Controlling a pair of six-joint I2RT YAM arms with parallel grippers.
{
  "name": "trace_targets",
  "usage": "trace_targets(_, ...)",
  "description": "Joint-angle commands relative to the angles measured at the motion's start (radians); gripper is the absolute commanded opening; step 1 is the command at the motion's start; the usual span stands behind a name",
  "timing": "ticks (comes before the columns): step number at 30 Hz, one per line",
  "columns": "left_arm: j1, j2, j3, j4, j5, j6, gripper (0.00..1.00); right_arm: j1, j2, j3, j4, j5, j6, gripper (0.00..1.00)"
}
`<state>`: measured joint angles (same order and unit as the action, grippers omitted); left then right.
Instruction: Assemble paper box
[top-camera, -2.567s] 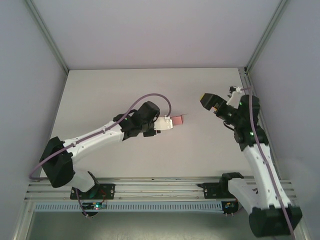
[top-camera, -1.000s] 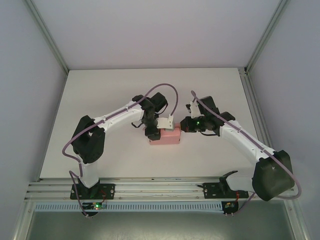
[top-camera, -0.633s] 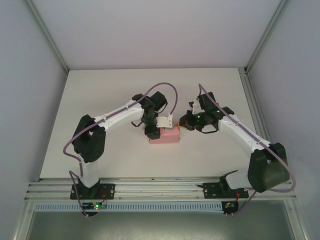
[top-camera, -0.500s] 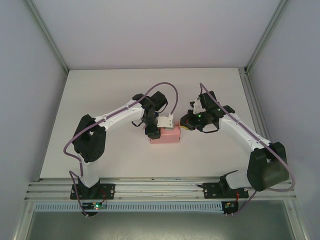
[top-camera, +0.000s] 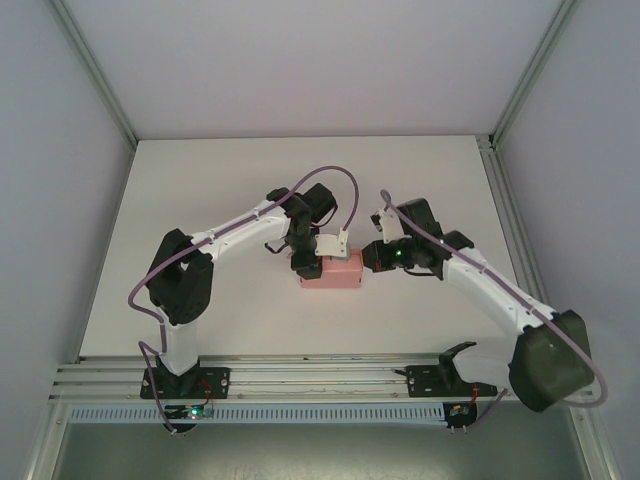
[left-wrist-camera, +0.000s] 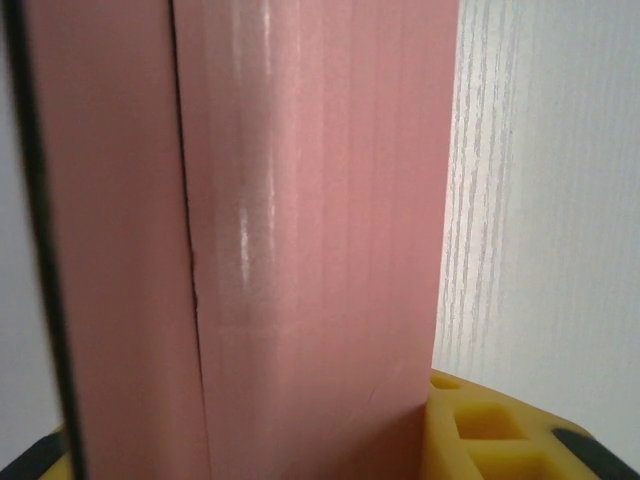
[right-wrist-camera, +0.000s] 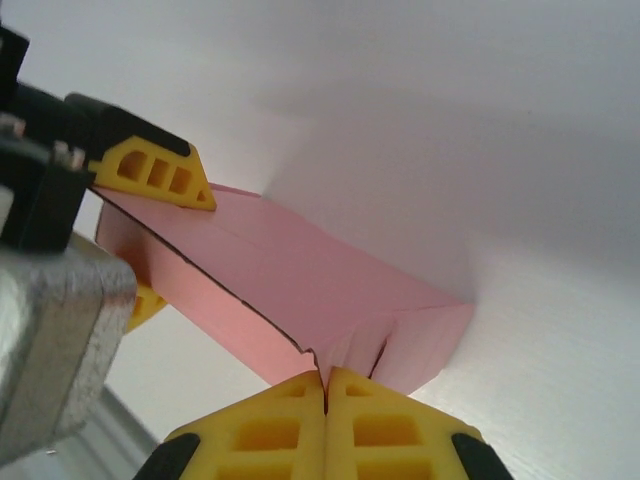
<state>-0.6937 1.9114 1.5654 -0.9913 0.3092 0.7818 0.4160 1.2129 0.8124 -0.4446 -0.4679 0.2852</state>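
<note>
The paper box (top-camera: 336, 271) is a small pink closed-up rectangular box lying on the white table (top-camera: 210, 190) between the two arms. My left gripper (top-camera: 307, 264) is shut on its left end. In the left wrist view the box (left-wrist-camera: 310, 230) sits between the yellow fingers (left-wrist-camera: 480, 435). From the right, my right gripper (top-camera: 368, 256) meets the box's end. In the right wrist view its tips (right-wrist-camera: 325, 385) are pressed together on a folded flap edge of the box (right-wrist-camera: 300, 285). The left gripper's fingers (right-wrist-camera: 160, 172) clamp the far end there.
Pale walls enclose the table on three sides, with metal posts at the back corners (top-camera: 490, 140). An aluminium rail (top-camera: 320, 372) runs along the near edge by the arm bases. Open table surface lies behind and in front of the box.
The right arm's elbow has swung outward and lower, and its gripper has settled back against the box's right end. The left arm has lowered the box.
</note>
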Motion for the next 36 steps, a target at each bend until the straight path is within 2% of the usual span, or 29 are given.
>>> trace_targets(1, 0.000, 0.054, 0.004, 0.012, -0.037, -0.041, 0.38, 0.046, -0.058, -0.153, 0.171, 0.067, 0.002, 0.00)
trace_targets(6, 0.000, 0.048, 0.009, 0.014, -0.033, -0.050, 0.39, 0.084, -0.186, -0.330, 0.337, 0.164, -0.012, 0.00)
trace_targets(14, -0.001, 0.050, 0.030, 0.019, -0.016, -0.073, 0.40, 0.156, -0.312, -0.410, 0.380, 0.337, -0.055, 0.00)
trace_targets(16, 0.000, 0.047, 0.030, 0.022, -0.013, -0.080, 0.40, 0.165, -0.305, -0.428, 0.412, 0.298, -0.066, 0.00)
trace_targets(21, 0.000, 0.037, 0.030, 0.042, -0.004, -0.106, 0.44, 0.268, -0.251, -0.428, 0.417, 0.483, -0.035, 0.00)
trace_targets(27, 0.000, 0.033, 0.036, 0.063, 0.013, -0.130, 0.43, 0.345, -0.223, -0.424, 0.490, 0.545, 0.082, 0.00)
trace_targets(33, -0.001, 0.010, 0.028, 0.091, 0.006, -0.153, 0.46, 0.362, -0.251, -0.498, 0.477, 0.645, 0.077, 0.00)
trace_targets(36, 0.000, 0.010, 0.034, 0.088, 0.008, -0.162, 0.46, 0.369, -0.269, -0.561, 0.513, 0.650, 0.089, 0.00)
